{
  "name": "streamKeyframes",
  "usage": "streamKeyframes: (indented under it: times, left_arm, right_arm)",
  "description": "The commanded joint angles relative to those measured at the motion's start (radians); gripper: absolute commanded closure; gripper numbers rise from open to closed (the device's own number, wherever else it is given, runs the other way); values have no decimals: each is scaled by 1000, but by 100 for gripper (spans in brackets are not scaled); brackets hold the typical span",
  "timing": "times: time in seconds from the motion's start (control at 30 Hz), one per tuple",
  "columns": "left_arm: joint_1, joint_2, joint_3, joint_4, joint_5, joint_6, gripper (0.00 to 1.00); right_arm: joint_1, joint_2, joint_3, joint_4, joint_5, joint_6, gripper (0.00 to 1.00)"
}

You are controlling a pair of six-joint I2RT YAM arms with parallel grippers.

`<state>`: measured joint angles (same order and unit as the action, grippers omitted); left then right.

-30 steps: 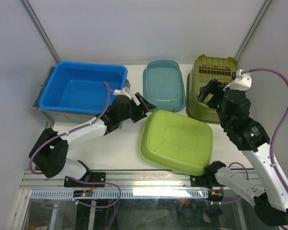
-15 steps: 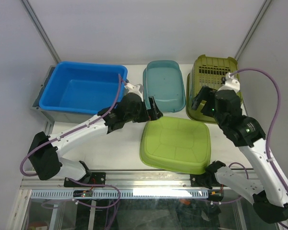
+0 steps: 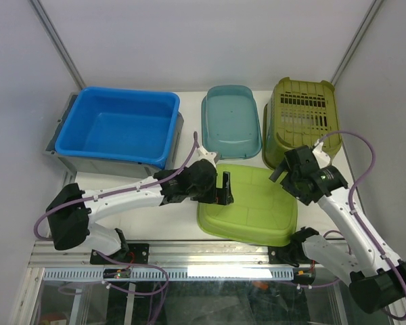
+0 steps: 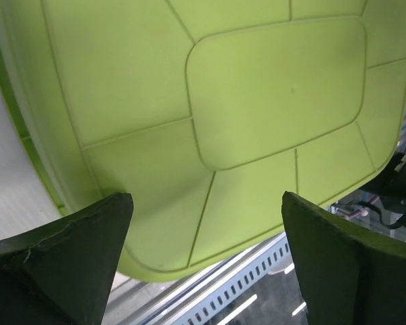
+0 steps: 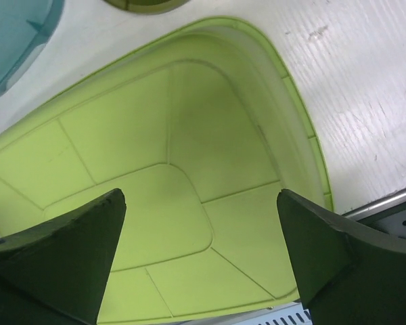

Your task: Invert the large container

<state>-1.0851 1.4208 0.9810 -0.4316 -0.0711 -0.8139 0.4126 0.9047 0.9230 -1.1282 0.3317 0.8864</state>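
**A:** Where's the large container [image 3: 247, 203] sitting?

**B:** At six o'clock on the table [image 3: 155, 218], close to the near edge. It's resting rim-down with its ribbed base facing up, so I read it as flipped.

**A:** And your pincers?

**B:** Both are spread wide and holding nothing. My left gripper [image 3: 222, 188] hangs over the container's nine o'clock edge, and my right gripper [image 3: 282, 170] is over its two o'clock corner.

**A:** What if you need to shift it?

**B:** I'd judge it light. It looks like thin moulded plastic, fairly stiff but likely to flex across that broad base. The base looks smooth and slick, so I wouldn't pinch there. I'd take the flared rim lip at nine and three o'clock.
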Motion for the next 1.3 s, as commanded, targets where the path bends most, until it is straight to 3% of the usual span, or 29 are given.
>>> streamKeyframes:
  times: [0.0, 0.37, 0.77, 0.97, 1.1, 1.27]
  left_arm:
    - [1, 60, -23, -12, 5, 3, 1]
    - [1, 204, -57, 163, 133, -4, 1]
    - [16, 505, 233, 212, 202, 93, 1]
    - [22, 470, 298, 172, 206, 124, 1]
    - [18, 341, 306, 117, 210, 124, 1]
    - [34, 159, 255, -12, 61, 97, 1]
  right_arm:
    - [-43, 20, -51, -8, 11, 90, 1]
    - [-197, 69, -202, 211, -146, 13, 1]
    - [-307, 196, -187, 401, -85, 6, 3]
    - [-317, 226, -142, 464, -28, -55, 3]
    - [-319, 192, -76, 413, -1, -96, 1]
    - [-319, 46, -29, 379, 39, -178, 1]
